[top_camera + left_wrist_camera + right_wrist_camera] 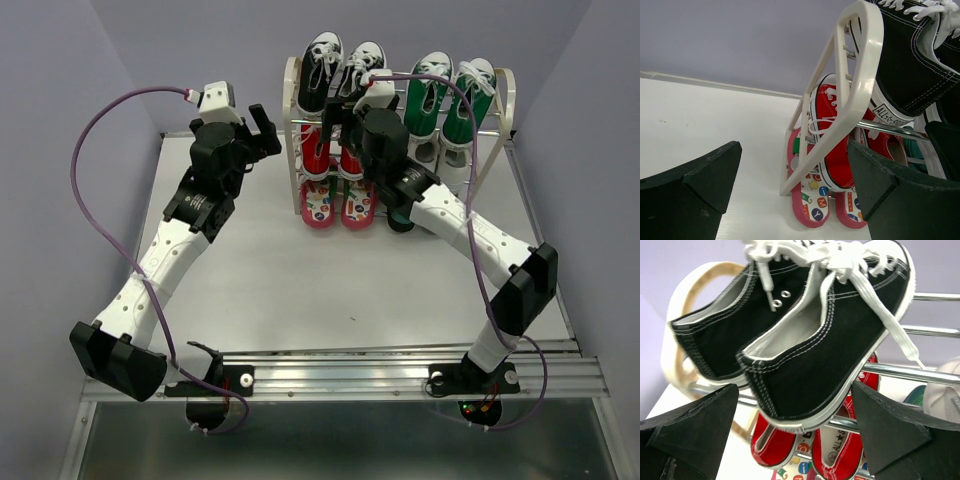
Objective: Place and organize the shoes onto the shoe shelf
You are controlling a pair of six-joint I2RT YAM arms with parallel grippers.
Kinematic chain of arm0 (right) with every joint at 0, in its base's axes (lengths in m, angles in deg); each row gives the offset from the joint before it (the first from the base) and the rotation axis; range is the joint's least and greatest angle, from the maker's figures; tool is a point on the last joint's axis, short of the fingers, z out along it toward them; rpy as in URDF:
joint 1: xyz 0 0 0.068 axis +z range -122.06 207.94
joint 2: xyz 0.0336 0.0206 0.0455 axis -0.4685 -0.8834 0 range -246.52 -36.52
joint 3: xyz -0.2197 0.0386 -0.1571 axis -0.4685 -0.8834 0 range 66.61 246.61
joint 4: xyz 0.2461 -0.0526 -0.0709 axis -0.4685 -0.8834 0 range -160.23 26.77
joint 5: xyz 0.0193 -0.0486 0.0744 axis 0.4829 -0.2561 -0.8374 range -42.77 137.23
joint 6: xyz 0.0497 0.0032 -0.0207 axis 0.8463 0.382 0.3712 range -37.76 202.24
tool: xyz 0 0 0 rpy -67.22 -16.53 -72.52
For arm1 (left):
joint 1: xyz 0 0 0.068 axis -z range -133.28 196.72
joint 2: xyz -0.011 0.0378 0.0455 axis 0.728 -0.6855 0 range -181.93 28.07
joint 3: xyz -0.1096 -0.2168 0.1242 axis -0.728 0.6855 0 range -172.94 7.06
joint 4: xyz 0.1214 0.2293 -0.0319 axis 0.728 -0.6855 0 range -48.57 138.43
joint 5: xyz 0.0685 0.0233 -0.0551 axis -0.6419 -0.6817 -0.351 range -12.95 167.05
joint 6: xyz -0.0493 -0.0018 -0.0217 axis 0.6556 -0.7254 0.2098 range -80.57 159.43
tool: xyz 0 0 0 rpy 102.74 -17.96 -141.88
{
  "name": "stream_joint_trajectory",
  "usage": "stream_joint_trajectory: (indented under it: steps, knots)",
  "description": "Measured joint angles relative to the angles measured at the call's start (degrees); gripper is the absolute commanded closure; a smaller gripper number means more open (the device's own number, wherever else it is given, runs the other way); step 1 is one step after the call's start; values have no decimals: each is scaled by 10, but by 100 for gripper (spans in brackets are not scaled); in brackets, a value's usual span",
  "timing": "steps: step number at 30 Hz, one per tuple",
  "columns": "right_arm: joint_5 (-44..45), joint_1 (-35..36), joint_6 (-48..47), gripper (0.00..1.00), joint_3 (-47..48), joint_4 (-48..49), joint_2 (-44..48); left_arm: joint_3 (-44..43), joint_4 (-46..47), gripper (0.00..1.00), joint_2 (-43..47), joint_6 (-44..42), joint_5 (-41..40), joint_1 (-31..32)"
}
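sneakers, black-white, sit just beyond the spread right claw.

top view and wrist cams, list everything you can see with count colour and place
shoe shelf: one, cream-white frames with silver rods, far middle of the table
black-white sneakers: one pair, top tier, left
green-and-white sneakers: one pair, top tier, right
red sneakers: one pair, white soles, middle tier, left
flip-flops: one pair, pink-red with printed footbeds, bottom, left
dark green item: count unclear, low right of the shelf, mostly hidden
table: one, white
cables: two, purple, one along each arm
left fingers: two, black, open, beside the shelf's left frame
right fingers: two, black, open, at the black-white sneakers
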Motion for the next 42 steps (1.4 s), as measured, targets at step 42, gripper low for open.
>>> stream_joint_trajectory:
  steps: [42]
  knots:
    - [41, 5, 11, 1, 147, -158, -67, 0, -14, 1, -2, 19, 22, 0]
